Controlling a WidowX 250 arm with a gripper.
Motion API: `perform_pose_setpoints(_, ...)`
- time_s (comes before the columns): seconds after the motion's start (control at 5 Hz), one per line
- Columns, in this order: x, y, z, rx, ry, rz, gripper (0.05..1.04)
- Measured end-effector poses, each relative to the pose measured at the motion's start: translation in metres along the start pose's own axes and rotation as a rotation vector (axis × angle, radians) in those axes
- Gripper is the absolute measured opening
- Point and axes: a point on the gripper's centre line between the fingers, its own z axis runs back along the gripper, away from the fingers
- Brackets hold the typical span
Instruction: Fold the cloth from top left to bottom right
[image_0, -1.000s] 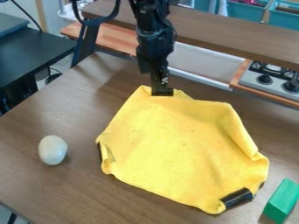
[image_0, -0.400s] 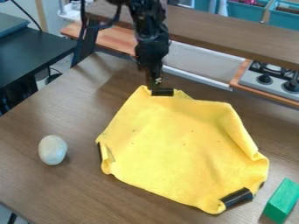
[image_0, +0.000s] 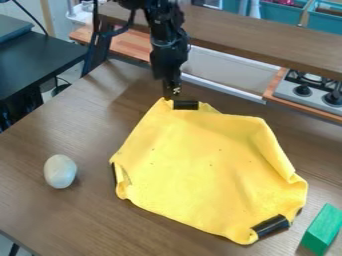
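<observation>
Cloth (image_0: 204, 165) grab likely being set up by hand (image_0: 171, 95) — open or closed, can't tell; lower-right pull being needed next.

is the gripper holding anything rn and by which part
That can't be told: the gripper is right at the top corner of the yellow cloth, beside the black strip, but no grip is discernible.

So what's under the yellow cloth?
The brown table shows around the yellow cloth, and something black peeks out at its left edge. The rest underneath is covered, so I can't tell what's there.
</observation>
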Motion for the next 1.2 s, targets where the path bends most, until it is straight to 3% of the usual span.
perform_pose_setpoints(0.2,0.004,0.007,0.0,0.024,-0.015,-0.023,1.0)
perform_pose_setpoints(0.4,0.0,0.005,-0.014,0.02,0.007,-0.017,1.0)
perform_pose_setpoints(0.6,0.002,0.011,-0.013,0.043,0.002,-0.012,1.0)
perform_pose_setpoints(0.8,0.001,0.013,-0.028,0.044,0.028,-0.004,1.0)
perform_pose_setpoints(1.2,0.006,0.018,-0.039,0.055,0.038,0.009,1.0)
